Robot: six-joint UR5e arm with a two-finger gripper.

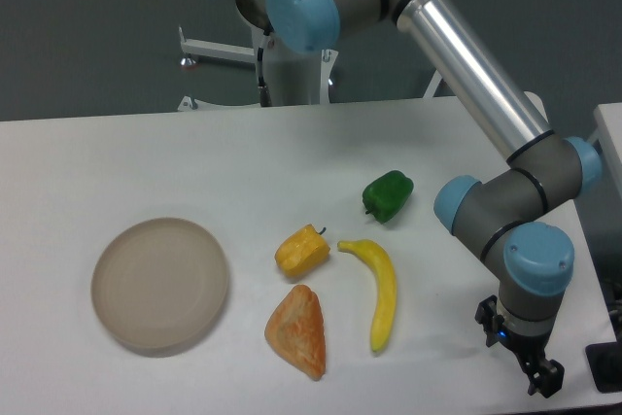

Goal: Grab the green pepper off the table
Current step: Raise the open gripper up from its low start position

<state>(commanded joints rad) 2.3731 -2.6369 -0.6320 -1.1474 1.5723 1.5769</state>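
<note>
Green pepper [388,195] unobstructed | banana [377,291] near | claw [536,377] state unclear

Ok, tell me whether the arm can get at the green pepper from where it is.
Probably yes: the green pepper sits apart from the other food, open above, and the end effector hangs off to its side.

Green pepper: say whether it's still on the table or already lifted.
On the table. The small glossy dark-green bell pepper rests on the white tabletop, nothing gripping it; the two-finger gripper hangs apart, near the table's front right edge.
</note>
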